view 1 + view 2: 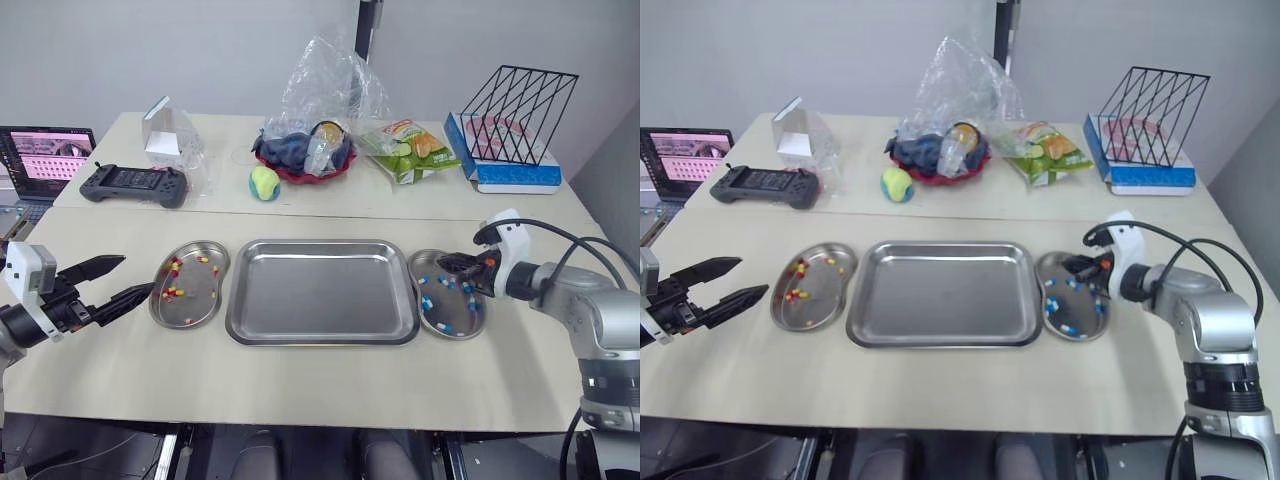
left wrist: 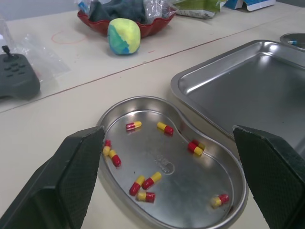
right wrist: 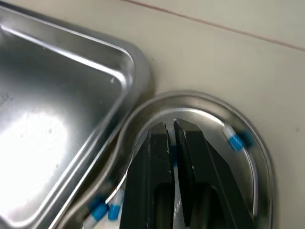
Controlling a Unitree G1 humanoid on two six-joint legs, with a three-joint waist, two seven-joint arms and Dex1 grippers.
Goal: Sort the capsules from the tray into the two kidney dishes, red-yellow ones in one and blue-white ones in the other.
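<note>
Steel tray (image 1: 320, 290) lay bare, likely the last drop: right gripper (image 1: 447, 264), pressed together over the three-o'clock dish (image 1: 455, 337), needed opening; left gripper (image 1: 136, 274) spread.

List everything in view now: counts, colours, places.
tray: one, silver, centre, no capsules
left kidney dish: one, silver, left of tray
right kidney dish: one, silver, right of tray
red-yellow capsules: about ten, left kidney dish
blue-white capsules: several, right kidney dish
ball: one, yellow-green, behind tray
bowl: one, red, back centre
snack bag: one, green, back right
wire rack: one, black, back right
controller: one, black, back left
left hand: open, beside left kidney dish
right hand: over right kidney dish
</note>
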